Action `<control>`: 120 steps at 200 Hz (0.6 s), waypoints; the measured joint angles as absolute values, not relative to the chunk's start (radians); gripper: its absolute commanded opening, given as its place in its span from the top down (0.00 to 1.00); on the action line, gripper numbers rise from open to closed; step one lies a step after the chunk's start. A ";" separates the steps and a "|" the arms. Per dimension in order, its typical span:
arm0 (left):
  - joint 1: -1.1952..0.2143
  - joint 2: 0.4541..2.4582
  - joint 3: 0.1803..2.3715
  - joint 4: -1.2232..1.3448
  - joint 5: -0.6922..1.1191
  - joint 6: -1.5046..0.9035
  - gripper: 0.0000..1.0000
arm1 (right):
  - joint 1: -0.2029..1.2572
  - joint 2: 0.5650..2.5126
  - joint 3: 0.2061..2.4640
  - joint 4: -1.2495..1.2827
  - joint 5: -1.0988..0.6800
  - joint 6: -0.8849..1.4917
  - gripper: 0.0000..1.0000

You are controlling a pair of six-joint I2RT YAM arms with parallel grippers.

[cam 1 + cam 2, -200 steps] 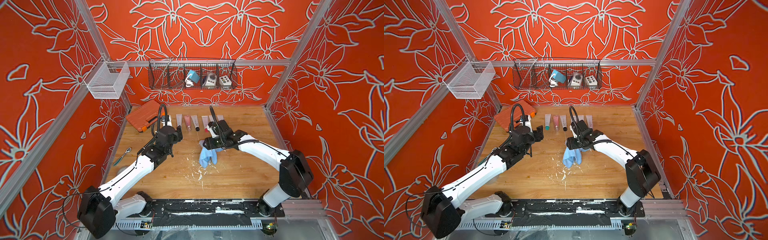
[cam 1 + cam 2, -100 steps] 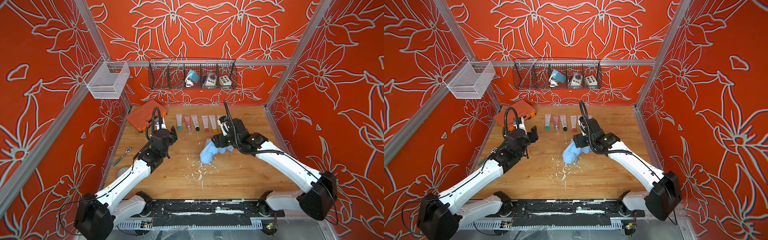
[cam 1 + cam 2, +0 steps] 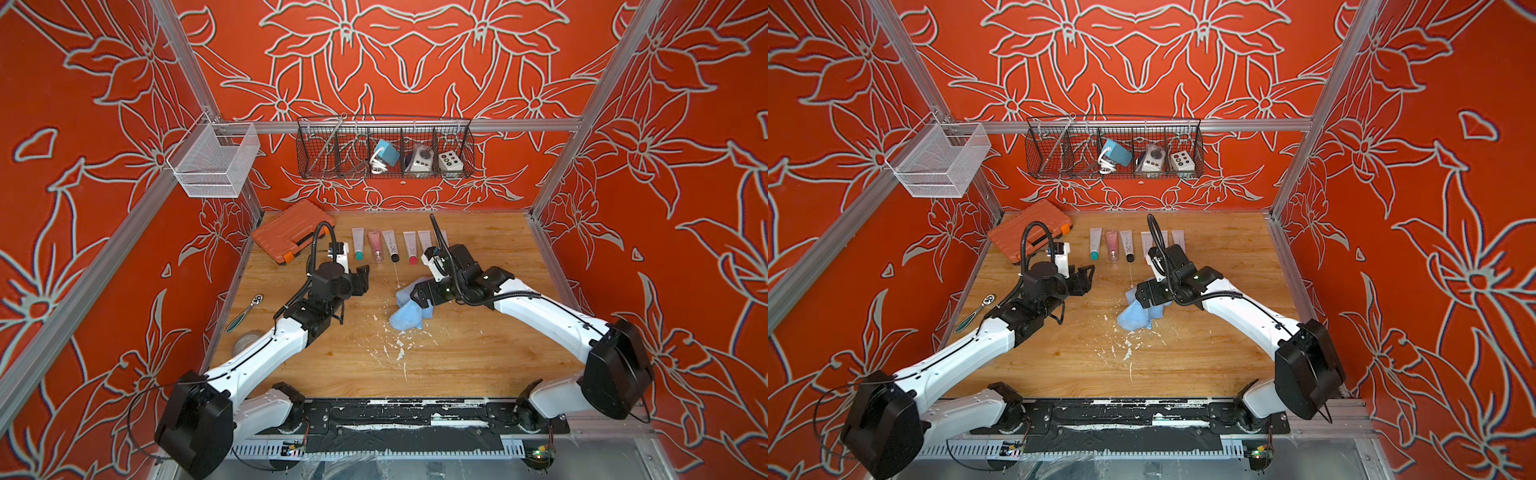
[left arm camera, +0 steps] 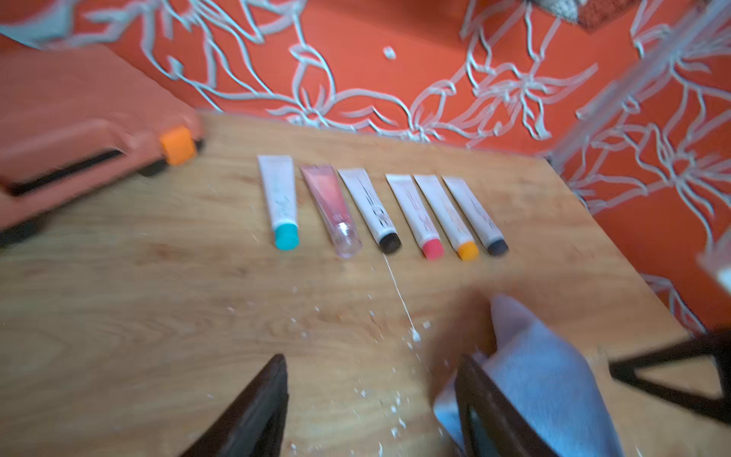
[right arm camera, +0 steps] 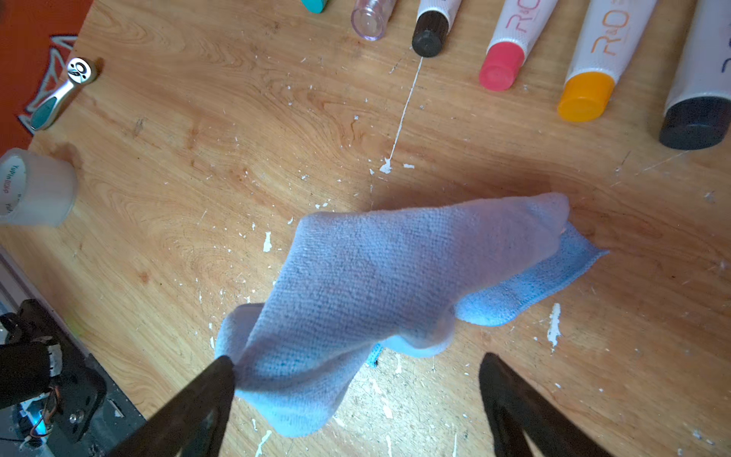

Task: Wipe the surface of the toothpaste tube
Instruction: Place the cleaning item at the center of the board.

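"Where's the cloth point(image 5: 375, 285)?"
"Blue, crumpled, just ahead of the right gripper point(image 5: 356, 358), brushing one jaw."
"And the tubes point(image 4: 370, 205)?"
"Six, flat in a row beyond it, caps facing it."

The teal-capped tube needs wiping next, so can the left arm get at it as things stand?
Probably yes. The left gripper is open and empty, short of the teal-capped tube, with only bare tabletop between them; the orange case lies off to one side.

orange case point(image 4: 79, 118), blurred and cropped
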State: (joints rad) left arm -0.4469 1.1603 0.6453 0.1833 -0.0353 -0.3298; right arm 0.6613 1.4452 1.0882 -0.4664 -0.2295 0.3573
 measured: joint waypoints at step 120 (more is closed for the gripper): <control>-0.654 1.460 0.613 0.350 0.328 -0.240 0.73 | 0.637 1.434 1.087 -0.463 -0.237 0.399 0.03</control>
State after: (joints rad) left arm -0.6544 1.4597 0.6132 0.3496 0.3283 -0.2401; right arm 0.6369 1.4342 1.0870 -0.4633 -0.2375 0.3988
